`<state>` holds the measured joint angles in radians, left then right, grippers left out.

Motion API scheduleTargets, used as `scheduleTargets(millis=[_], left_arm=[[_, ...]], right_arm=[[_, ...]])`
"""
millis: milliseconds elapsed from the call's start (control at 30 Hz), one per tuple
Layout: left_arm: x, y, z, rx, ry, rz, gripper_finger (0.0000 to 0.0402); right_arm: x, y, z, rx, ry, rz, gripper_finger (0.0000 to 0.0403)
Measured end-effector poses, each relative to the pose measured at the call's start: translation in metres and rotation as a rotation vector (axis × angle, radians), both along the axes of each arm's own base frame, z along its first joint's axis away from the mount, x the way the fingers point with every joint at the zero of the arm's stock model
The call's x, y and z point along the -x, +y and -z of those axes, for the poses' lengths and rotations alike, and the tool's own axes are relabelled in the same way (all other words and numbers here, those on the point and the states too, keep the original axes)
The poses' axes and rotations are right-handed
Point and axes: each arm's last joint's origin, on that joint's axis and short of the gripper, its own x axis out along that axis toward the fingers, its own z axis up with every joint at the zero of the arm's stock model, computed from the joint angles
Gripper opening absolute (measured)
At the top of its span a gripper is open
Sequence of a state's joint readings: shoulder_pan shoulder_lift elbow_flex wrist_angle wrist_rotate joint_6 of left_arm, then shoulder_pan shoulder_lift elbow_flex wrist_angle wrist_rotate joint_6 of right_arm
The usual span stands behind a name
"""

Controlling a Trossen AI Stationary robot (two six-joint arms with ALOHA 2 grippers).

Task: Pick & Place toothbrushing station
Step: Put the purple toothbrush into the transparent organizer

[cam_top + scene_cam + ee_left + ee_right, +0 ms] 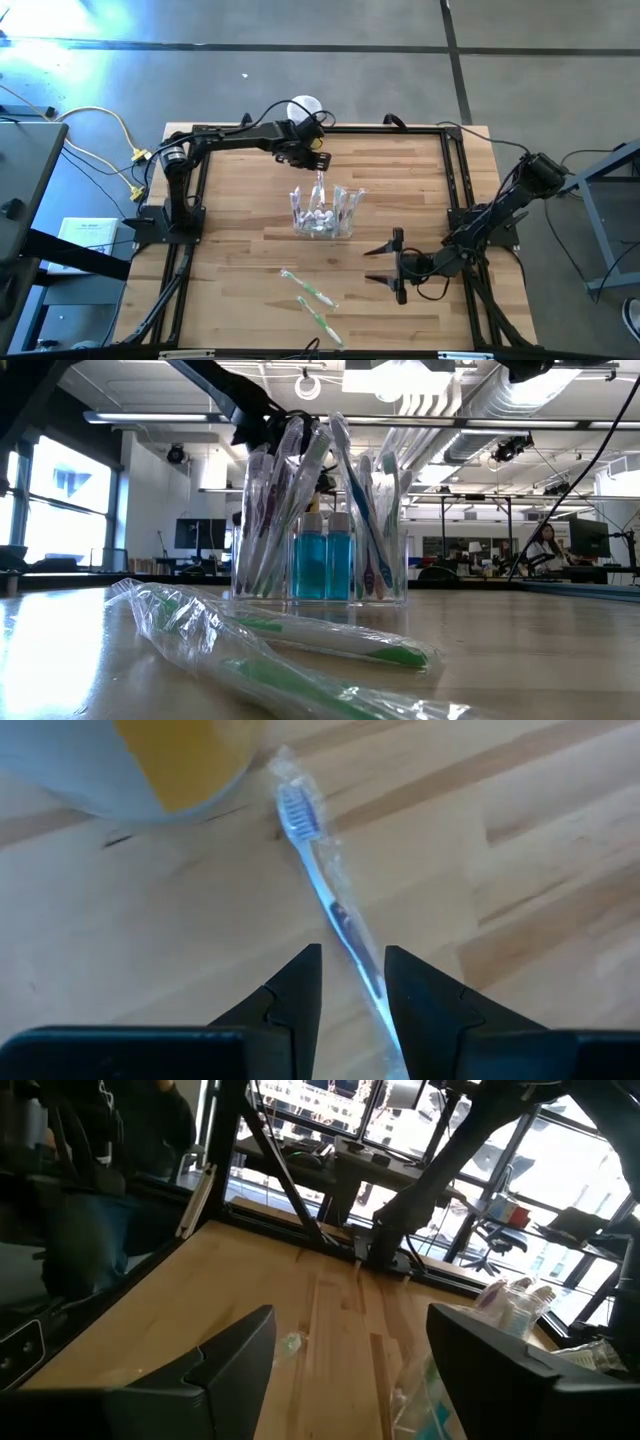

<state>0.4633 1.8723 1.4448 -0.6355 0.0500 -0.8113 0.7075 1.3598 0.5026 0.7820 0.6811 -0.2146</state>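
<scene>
The toothbrushing station (325,212) is a see-through holder at mid-table. Several wrapped toothbrushes stand in it beside two small blue bottles (322,565). My left gripper (316,165) is just beyond the holder's far rim and is part open above a wrapped blue toothbrush (330,890). This toothbrush lies on the table behind the holder (320,186). Two wrapped green toothbrushes (312,300) lie flat on the table near the front edge. My right gripper (372,265) waits open and empty to the right of the holder, well above the table. My left gripper has nothing between its two fingers yet. The brush is below the fingertips. It is still on the table. Whether it touches the holder, I cannot tell.
A yellow canister with a white lid (303,107) stands at the table's far edge, close behind my left gripper. A black frame (455,190) runs around the wooden table. There is bare wood to the left of the holder and in front of my right gripper.
</scene>
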Motion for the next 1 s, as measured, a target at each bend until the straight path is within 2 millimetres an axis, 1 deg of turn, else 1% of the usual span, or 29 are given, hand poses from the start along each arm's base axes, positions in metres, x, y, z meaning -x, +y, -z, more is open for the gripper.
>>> scheduleTargets(millis=[233, 667, 867, 900, 1000], left_arm=[[-0.001, -0.003, -0.001, -0.059, 0.029, -0.041, 0.0109], [-0.013, -0.031, -0.001, -0.139, 0.061, 0.007, 0.0109], [-0.015, -0.035, -0.001, -0.185, 0.081, 0.018, 0.0109], [-0.015, -0.035, 0.0, -0.189, 0.085, 0.023, 0.0109], [-0.017, -0.035, 0.011, -0.191, 0.128, 0.03, 0.0109]], right_arm=[[0.0, 0.0, 0.0, 0.0, 0.0, 0.0, 0.0254], [0.0, 0.0, 0.0, 0.0, 0.0, 0.0, 0.0254], [0.0, 0.0, 0.0, 0.0, 0.0, 0.0, 0.0254], [0.0, 0.0, 0.0, 0.0, 0.0, 0.0, 0.0254], [0.0, 0.0, 0.0, 0.0, 0.001, 0.0, 0.0254]])
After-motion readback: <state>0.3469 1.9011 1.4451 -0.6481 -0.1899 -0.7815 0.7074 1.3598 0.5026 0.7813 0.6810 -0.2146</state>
